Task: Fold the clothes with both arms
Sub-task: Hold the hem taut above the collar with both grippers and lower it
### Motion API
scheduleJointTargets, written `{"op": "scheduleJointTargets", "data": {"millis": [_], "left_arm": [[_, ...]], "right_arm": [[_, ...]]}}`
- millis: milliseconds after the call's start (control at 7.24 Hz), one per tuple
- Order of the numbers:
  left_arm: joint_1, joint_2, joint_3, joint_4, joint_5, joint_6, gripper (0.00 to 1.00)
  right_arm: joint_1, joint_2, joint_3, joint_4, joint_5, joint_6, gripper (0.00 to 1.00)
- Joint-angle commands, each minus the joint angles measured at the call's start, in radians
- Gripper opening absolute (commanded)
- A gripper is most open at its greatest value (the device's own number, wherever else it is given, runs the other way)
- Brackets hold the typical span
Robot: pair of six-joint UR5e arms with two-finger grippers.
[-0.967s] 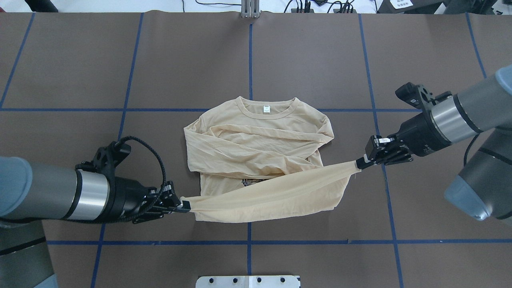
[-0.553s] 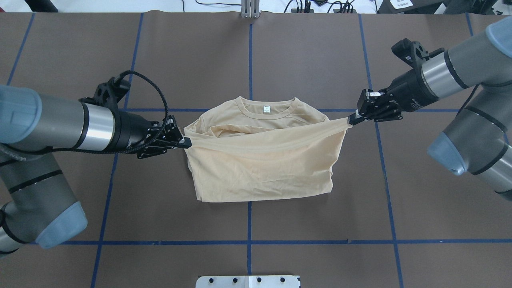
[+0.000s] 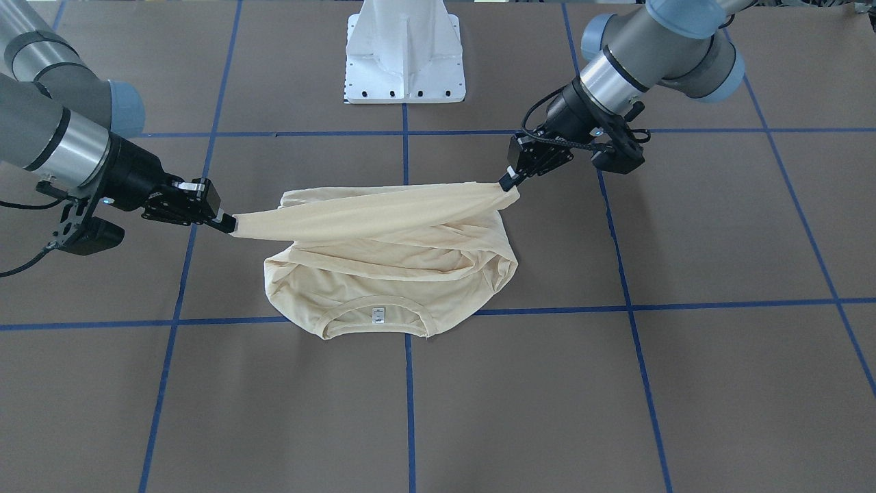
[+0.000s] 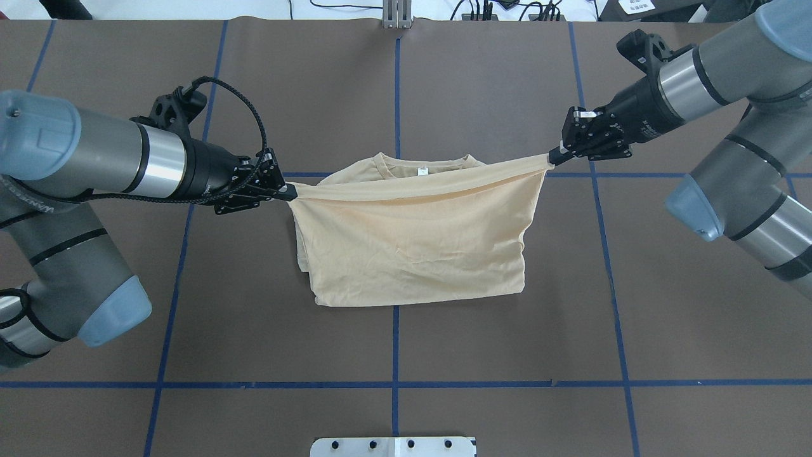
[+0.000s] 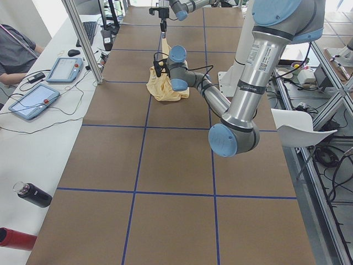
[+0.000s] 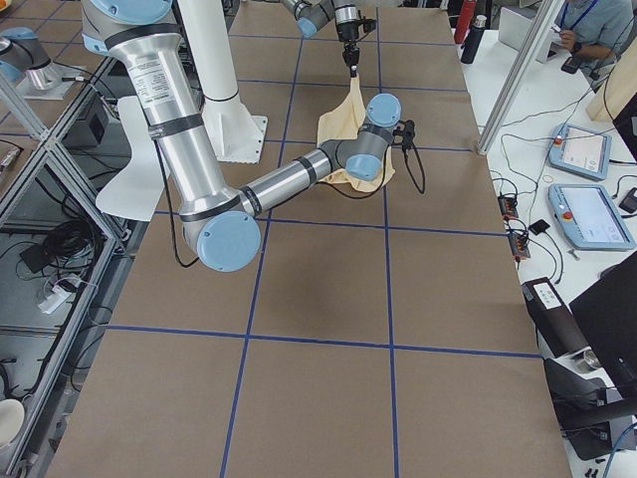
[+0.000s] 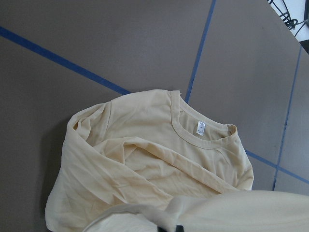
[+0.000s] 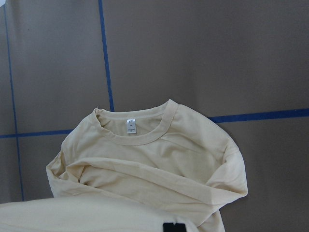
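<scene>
A thin cream long-sleeved T-shirt (image 4: 412, 254) is held stretched between the black two-finger left gripper (image 4: 288, 190) and right gripper (image 4: 553, 157), over the middle of a brown table cover (image 4: 507, 330) crossed by blue tape lines
Each gripper is clenched on one corner of the raised edge, keeping it taut and clear of the table cover, while the rest of the T-shirt lies on the cover. The overhead view shows the raised layer as a plain sheet over most of the garment, with only the ribbed round neck (image 4: 380, 160) showing beyond it. The front-facing view sees under that band, where the sleeves lie bunched and a small white label (image 3: 376, 315) sits inside the neck. Both wrist views look down on neck and label
</scene>
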Motion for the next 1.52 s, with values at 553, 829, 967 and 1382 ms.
{"op": "scheduleJointTargets", "data": {"millis": [553, 829, 967, 1382], "left_arm": [[-0.016, 0.119, -0.191, 0.035, -0.107, -0.01, 0.0], [-0.007, 0.118, -0.195, 0.059, -0.106, -0.012, 0.0], [-0.005, 0.1, -0.155, 0.059, -0.103, -0.01, 0.0], [-0.004, -0.041, 0.055, 0.051, -0.077, 0.002, 0.0]], "right_arm": [[0.015, -0.016, 0.041, 0.004, 0.115, 0.012, 0.0], [0.014, -0.026, 0.044, 0.003, 0.118, 0.013, 0.0], [0.012, -0.024, 0.035, 0.001, 0.106, 0.012, 0.0], [0.008, -0.007, -0.019, -0.007, 0.054, 0.004, 0.0]]}}
